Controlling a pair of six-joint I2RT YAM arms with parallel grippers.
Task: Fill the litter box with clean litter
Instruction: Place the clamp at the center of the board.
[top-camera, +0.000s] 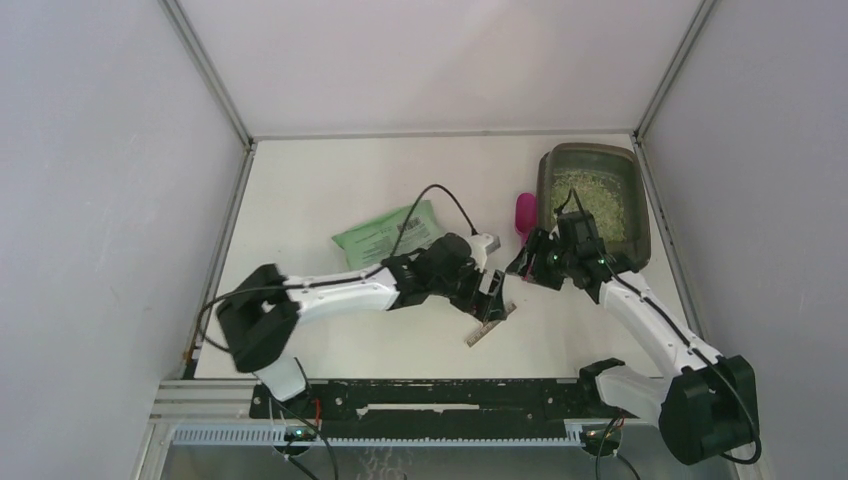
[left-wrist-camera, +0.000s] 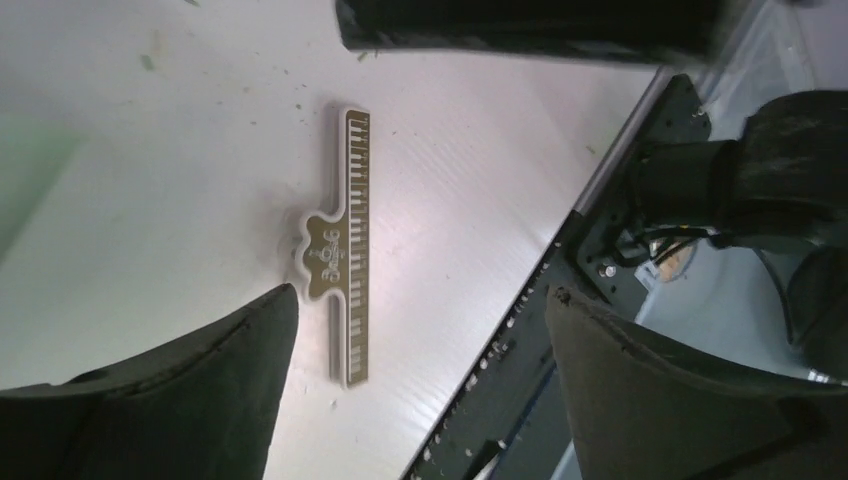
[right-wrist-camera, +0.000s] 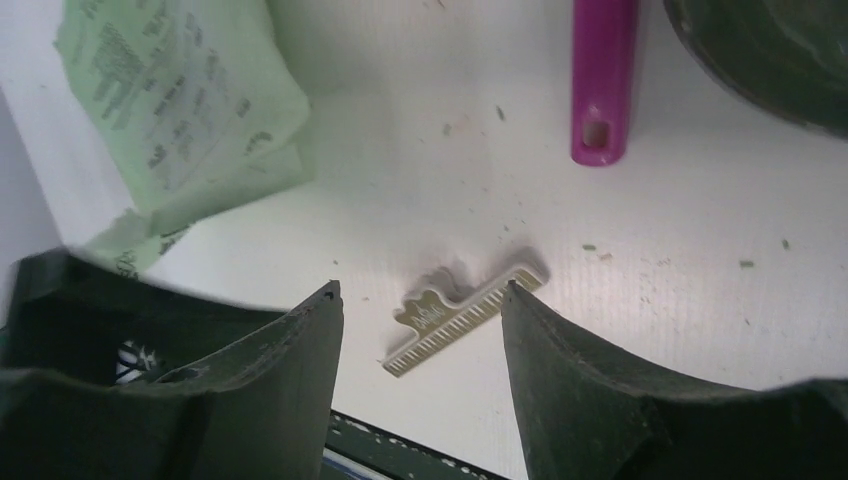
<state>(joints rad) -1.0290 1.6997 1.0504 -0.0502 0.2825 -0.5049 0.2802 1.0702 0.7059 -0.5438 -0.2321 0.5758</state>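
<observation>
The dark grey-brown litter box (top-camera: 586, 153) stands at the back right, with pale greenish-beige clean litter (top-camera: 604, 208) in it. Its corner shows in the right wrist view (right-wrist-camera: 775, 55). My left gripper (top-camera: 494, 291) is open and empty above a small tan clip with piano keys (left-wrist-camera: 348, 245); in its wrist view the gripper (left-wrist-camera: 420, 292) has wide-apart jaws. My right gripper (top-camera: 531, 262) is open and empty just left of the box's near corner; its wrist view shows the gripper (right-wrist-camera: 420, 288) above the same clip (right-wrist-camera: 465, 318).
A light-green printed bag (top-camera: 391, 235) lies flat left of the grippers and shows in the right wrist view (right-wrist-camera: 180, 100). A magenta scoop (top-camera: 524, 213) lies beside the box's left wall, its handle (right-wrist-camera: 602, 80) nearest me. Stray granules dot the table. The clip (top-camera: 489, 326) lies near the front rail.
</observation>
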